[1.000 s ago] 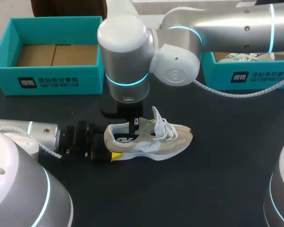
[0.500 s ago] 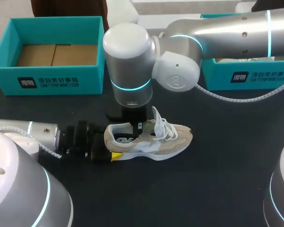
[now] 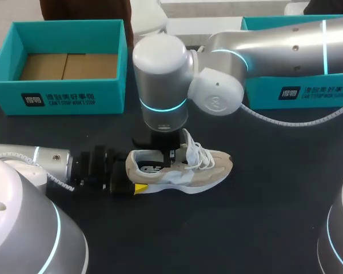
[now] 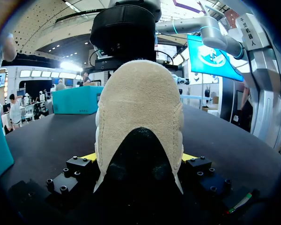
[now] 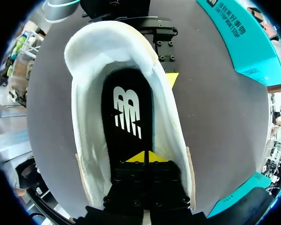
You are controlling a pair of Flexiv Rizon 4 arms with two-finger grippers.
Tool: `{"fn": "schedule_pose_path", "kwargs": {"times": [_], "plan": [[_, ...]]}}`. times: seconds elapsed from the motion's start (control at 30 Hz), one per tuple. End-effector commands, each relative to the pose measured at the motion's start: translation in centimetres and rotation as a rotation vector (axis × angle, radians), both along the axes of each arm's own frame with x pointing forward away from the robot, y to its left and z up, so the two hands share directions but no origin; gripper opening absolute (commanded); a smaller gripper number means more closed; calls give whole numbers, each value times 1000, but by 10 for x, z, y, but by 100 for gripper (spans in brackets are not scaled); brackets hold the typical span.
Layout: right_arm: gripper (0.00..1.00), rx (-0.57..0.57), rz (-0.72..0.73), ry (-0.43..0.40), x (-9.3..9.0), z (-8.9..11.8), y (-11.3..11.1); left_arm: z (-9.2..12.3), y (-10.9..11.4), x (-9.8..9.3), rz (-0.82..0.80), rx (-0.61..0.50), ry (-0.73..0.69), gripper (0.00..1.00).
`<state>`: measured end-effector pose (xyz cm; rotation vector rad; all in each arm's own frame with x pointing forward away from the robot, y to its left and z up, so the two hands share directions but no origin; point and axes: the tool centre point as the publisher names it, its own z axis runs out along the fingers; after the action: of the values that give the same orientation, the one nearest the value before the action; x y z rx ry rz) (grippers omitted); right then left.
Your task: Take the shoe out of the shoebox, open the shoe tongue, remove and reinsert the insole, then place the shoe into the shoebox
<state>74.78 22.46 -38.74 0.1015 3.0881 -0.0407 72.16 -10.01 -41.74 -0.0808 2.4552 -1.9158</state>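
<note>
A beige and white shoe (image 3: 186, 165) lies on its sole on the black table, toe to the right, its tongue (image 3: 189, 138) standing up. My left gripper (image 3: 136, 171) comes in low from the left and is shut on the heel; in its wrist view the heel (image 4: 138, 108) fills the space between the two yellow fingertips (image 4: 88, 157). My right gripper (image 5: 145, 158) points down into the shoe's mouth, shut, its yellow tips together on the black insole (image 5: 129, 117). In the head view the right wrist (image 3: 160, 85) covers most of that gripper.
An open teal shoebox (image 3: 60, 97) with a bare cardboard floor stands at the back left. A second teal box (image 3: 308, 91) stands at the back right, partly behind my right arm. A grey cable (image 3: 286, 120) hangs from that arm over the table.
My right arm has shifted right and down, bringing its gripper lower into the shoe's opening. The shoe and my left gripper have kept their places.
</note>
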Motion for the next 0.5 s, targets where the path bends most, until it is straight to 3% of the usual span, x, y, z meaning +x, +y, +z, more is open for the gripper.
{"fn": "schedule_pose_path", "kwargs": {"times": [0.03, 0.17, 0.5], "plan": [[18, -1, -2, -15, 0, -1, 1, 0, 0, -1, 3, 0, -2, 0], [29, 1, 7, -21, 4, -3, 5, 0, 0, -1, 3, 0, -2, 0], [36, 34, 37, 14, 7, -20, 12, 0, 0, -1, 3, 0, -2, 0]]}}
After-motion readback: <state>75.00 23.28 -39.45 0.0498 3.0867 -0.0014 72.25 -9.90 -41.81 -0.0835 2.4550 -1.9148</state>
